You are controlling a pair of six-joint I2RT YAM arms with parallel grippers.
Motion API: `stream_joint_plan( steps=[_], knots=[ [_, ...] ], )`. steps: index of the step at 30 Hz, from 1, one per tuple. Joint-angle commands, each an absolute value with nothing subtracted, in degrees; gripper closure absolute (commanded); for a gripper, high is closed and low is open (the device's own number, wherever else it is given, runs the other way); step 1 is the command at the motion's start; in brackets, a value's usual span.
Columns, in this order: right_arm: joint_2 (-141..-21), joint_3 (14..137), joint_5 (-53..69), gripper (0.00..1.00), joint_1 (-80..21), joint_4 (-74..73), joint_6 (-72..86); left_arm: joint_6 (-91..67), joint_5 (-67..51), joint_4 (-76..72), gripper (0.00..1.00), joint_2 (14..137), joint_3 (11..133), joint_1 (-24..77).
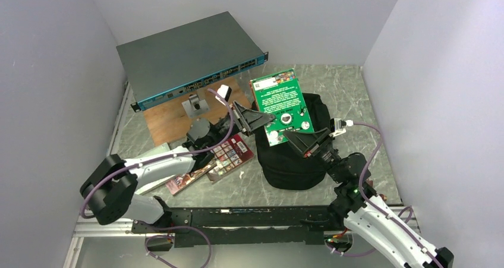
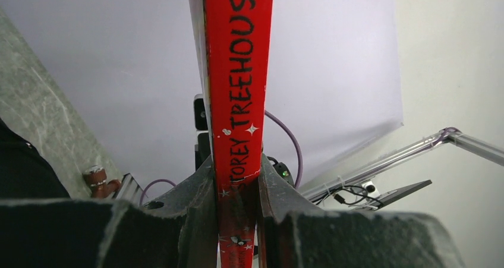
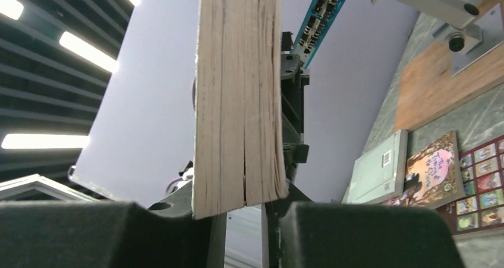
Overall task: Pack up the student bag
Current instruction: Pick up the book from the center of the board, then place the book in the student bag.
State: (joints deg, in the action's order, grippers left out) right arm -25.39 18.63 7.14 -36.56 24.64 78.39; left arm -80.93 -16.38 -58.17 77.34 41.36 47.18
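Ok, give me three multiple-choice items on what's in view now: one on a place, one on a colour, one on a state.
1. Where is the green book?
A. flat on the table
B. held over the bag
C. fully inside the bag

2. What colour is its spine?
A. blue
B. yellow
C. red

3. What is holding the book?
A. both grippers
B. the left gripper only
C. neither gripper

Answers:
1. B: the top view shows it raised over the black bag, off the table.
2. C: the left wrist view shows a red spine with black lettering.
3. A: the left gripper clamps the spine and the right gripper clamps the page edge.
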Motion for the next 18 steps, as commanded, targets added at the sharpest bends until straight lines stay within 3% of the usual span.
stream_joint_plan(
  steps=[1,4,5,8,10,14,18],
  knots=[
    [-23.1,22.7,5.6,0.98,-36.6,20.9,75.4,-84.1,-15.5,-72.5,1.00,80.2,42.2,48.8],
    [-21.1,24.4,6.1,1.00,-36.6,15.6,72.4,-81.8,-17.3,-71.5,1.00,82.6,43.4,49.2],
    [-20.0,26.3,5.6,1.00,-36.6,12.1,70.1,-79.6,-19.1,-68.8,0.91,82.6,44.3,49.3],
    [-18.1,35.4,-3.1,1.00,-36.6,-9.1,62.0,-67.3,-18.5,-49.9,0.50,79.4,45.8,50.4],
    [-18.4,42.6,-11.8,1.00,-36.5,-24.3,58.1,-57.3,-14.6,-34.9,0.35,76.2,47.0,51.5],
    [-19.8,53.6,-27.7,1.00,-36.6,-49.4,53.9,-37.9,-4.3,-15.6,0.29,73.4,48.3,55.4],
    [-19.9,59.5,-36.9,1.00,-36.5,-59.9,51.3,-13.8,-0.2,-7.9,0.27,75.9,51.4,62.8]
  ],
)
